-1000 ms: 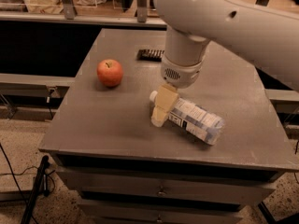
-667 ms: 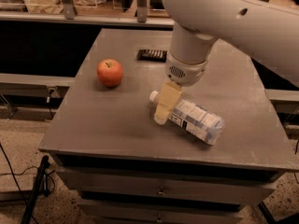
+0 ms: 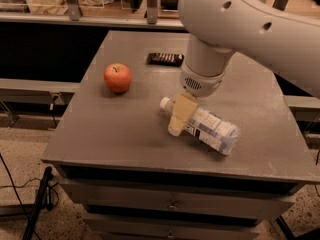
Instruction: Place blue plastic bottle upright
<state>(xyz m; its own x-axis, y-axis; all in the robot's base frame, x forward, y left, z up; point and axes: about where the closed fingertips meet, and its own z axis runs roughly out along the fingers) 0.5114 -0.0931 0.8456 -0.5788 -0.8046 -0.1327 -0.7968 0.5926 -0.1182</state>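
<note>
Toward the left edge of the surface [image 3: 120,136] sits an apple [image 3: 118,77], well apart. At the middle, the hand [image 3: 179,118] hangs at the neck of the blue plastic bottle [image 3: 212,130], likely to tip it up; it is not clamped. It lies flat, cap toward the far-left corner, base toward the near-right.

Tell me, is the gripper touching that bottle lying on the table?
Cannot tell. In the camera view the gripper overlaps the blue plastic bottle at its capped end, hiding any contact or gap.
</note>
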